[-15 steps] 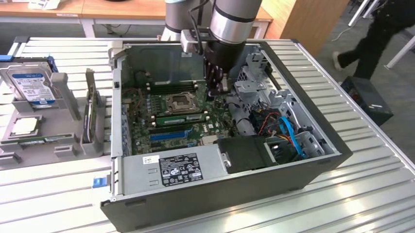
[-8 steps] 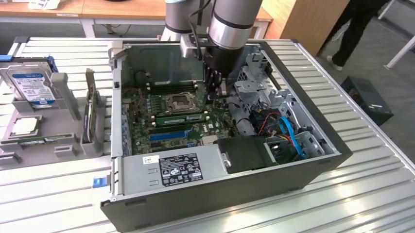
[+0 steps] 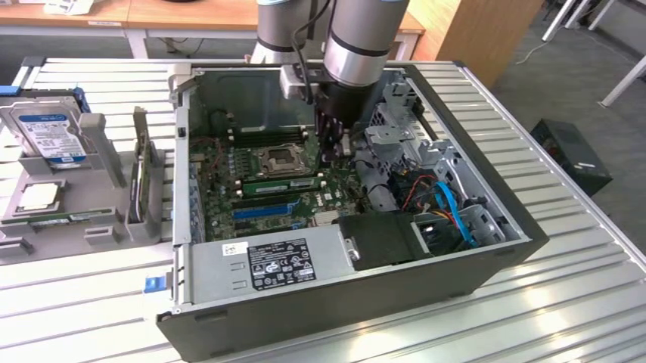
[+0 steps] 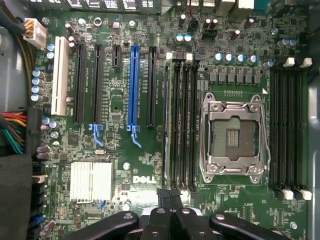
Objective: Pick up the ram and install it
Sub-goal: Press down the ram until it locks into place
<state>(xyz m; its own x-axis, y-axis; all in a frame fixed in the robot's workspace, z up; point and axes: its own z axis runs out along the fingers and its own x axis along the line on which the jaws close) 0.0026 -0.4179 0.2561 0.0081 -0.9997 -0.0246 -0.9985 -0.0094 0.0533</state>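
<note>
I see my gripper (image 3: 336,144) down inside the open computer case (image 3: 485,265), fingers (image 4: 170,200) pressed together with nothing between them, hanging just over the motherboard (image 4: 125,150) beside the empty CPU socket (image 4: 232,137). The ram (image 3: 283,184) looks, as far as I can make out, already seated in the memory slots next to the socket (a green stick lying along the bank (image 4: 182,120)), just beneath the fingertips.

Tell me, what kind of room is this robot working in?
Probably a computer workshop or lab. An opened computer case lies on a metal slatted table, a hard drive stands in a grey holder, and wooden desks stand behind.
</note>
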